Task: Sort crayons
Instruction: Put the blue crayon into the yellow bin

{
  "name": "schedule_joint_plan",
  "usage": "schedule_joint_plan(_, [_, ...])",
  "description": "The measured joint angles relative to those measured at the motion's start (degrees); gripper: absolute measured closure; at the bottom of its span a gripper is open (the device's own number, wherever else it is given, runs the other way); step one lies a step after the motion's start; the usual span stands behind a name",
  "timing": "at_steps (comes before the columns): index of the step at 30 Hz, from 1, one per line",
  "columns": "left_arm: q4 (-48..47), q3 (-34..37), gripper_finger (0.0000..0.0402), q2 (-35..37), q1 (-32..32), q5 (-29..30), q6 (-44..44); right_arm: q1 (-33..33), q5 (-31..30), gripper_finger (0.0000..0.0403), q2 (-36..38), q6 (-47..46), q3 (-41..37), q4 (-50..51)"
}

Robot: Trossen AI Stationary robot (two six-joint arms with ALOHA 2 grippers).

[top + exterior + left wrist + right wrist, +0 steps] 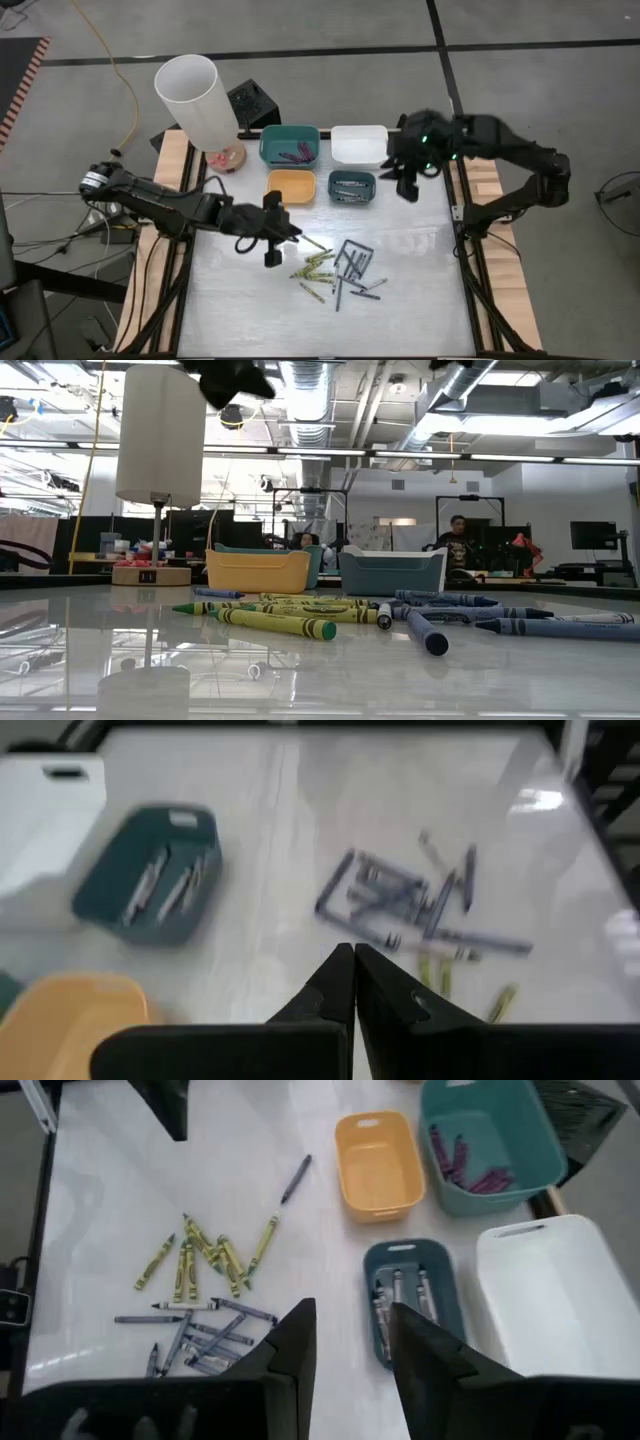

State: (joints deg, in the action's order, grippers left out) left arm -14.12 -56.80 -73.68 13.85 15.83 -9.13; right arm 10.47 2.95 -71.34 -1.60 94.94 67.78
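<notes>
Crayons [335,268] lie scattered on the white table [420,290], in front of the bins: yellow-green ones beside blue and grey ones. Behind them stand four bins: the large teal bin [290,144] holds purple crayons, the white bin [359,145] stands beside it, the yellow bin [291,186] is nearer, and the small dark teal bin [351,187] holds grey crayons. The left gripper [275,233] hovers beside the yellow-green crayons, fingers pressed together and holding nothing. The right gripper [404,180] hangs near the dark teal bin, fingers apart, empty.

likely a lab: exposed ceiling ducts [310,390], workbenches [590,572] behind.
</notes>
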Motion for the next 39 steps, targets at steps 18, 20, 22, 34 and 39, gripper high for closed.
schedule_joint_plan(18, [-16.41,1.47,0.0237,-4.81,-4.65,-5.09,8.71,-2.57,0.09,0.0282,5.85,-6.09,-20.76,-10.07])
schedule_joint_plan(20, [-18.53,1.47,0.023,-5.49,-5.51,-5.21,11.97,-2.53,-0.01,0.0282,5.84,-6.1,-20.84,-10.71])
schedule_joint_plan(22, [-20.59,1.47,0.0229,-6.72,-6.97,-6.78,14.43,-2.2,-0.05,0.0282,5.61,-6.1,-20.88,-11.13])
schedule_joint_plan(34, [-18.94,1.62,0.0231,-14.5,-14.09,-11.62,32.2,-0.36,-1.87,0.0282,5.26,-7.07,-20.88,-13.28])
schedule_joint_plan(39, [-17.7,1.61,0.0231,-17.8,-17.89,-15.51,37.04,0.77,-1.98,0.0282,5.26,-8.44,-20.88,-13.24])
